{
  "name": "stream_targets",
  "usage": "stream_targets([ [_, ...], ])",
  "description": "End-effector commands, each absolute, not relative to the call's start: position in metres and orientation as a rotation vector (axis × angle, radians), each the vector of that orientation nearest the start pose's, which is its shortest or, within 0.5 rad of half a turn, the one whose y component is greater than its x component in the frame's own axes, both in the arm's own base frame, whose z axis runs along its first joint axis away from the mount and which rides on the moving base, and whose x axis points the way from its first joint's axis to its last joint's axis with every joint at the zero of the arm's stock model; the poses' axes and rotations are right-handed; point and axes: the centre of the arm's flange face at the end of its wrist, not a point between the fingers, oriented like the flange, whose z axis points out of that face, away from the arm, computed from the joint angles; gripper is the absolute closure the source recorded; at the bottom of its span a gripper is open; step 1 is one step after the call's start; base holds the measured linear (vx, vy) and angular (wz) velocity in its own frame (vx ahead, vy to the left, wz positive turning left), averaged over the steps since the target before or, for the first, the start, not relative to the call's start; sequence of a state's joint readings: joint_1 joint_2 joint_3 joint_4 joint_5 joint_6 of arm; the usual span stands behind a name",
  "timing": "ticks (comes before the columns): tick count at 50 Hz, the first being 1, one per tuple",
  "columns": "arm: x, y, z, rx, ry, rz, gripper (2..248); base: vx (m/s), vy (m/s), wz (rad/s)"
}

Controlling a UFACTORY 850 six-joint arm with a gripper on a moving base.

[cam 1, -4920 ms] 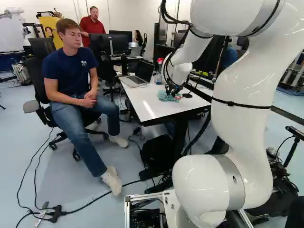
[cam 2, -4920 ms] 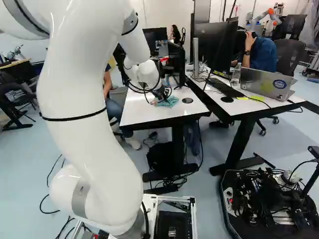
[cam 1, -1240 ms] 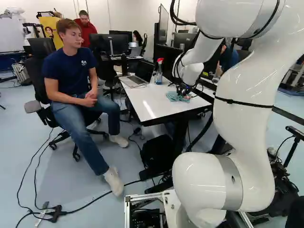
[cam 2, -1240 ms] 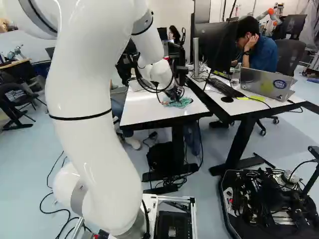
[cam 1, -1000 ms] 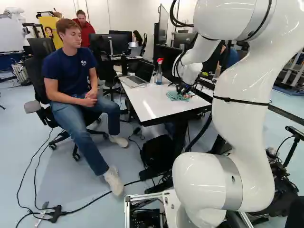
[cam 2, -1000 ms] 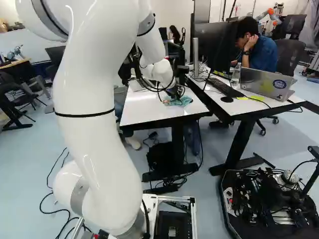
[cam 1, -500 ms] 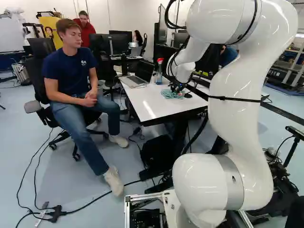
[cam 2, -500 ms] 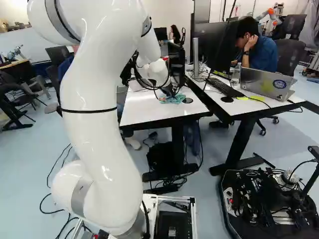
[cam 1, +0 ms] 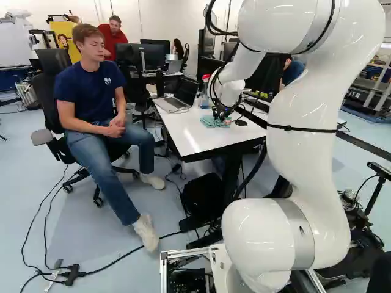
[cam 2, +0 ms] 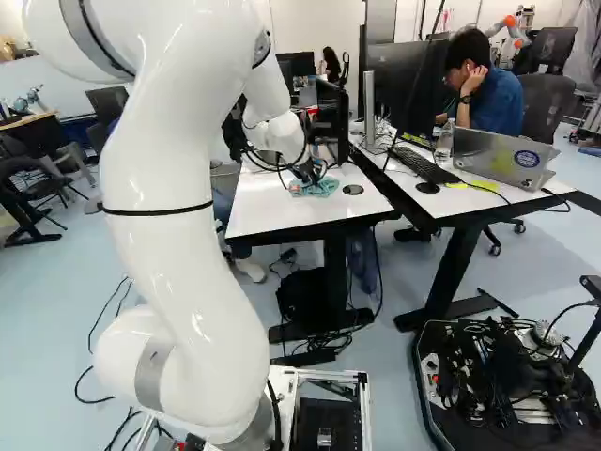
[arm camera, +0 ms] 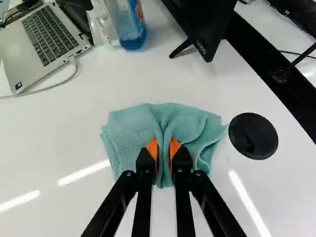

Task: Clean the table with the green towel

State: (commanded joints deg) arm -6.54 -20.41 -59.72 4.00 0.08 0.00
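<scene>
My gripper [cam 1: 222, 113] is low over the white table [cam 1: 189, 135] in the left base view, at the green towel [cam 1: 209, 122]. In the wrist view the gripper [arm camera: 164, 150] is shut on a bunched fold of the towel [arm camera: 131, 133], an orange pad on each side of it. The rest of the towel spreads flat on the table to both sides of the fingers. One edge of it lies close beside a round black disc [arm camera: 253, 136] in the tabletop.
Ahead of the gripper stand a spray bottle with blue liquid [arm camera: 131, 37] and a monitor [arm camera: 207, 24]; an open laptop [arm camera: 42, 42] is beside the bottle. A second desk [cam 2: 470, 193] adjoins the table. A seated person is left of the table in the left base view.
Over the last second the arm has swung left in the left base view, and the gripped towel has slid across the tabletop with it, away from the table's right edge. The base has stayed still.
</scene>
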Motion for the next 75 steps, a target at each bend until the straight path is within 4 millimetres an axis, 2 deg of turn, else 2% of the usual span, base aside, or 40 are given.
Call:
stream_targets([
  [14, 0.550, -0.066, 0.427, -2.967, 0.282, -1.044, 202, 0.000, 0.000, 0.000],
  [25, 0.535, -0.080, 0.427, -2.975, 0.327, -1.038, 202, 0.000, 0.000, 0.000],
  [33, 0.533, -0.094, 0.427, -2.978, 0.365, -1.040, 202, 0.000, 0.000, 0.000],
  [52, 0.560, -0.114, 0.426, -2.975, 0.406, -1.064, 202, 0.000, 0.000, 0.000],
  [75, 0.603, -0.106, 0.423, -2.960, 0.362, -1.099, 202, 0.000, 0.000, 0.000],
])
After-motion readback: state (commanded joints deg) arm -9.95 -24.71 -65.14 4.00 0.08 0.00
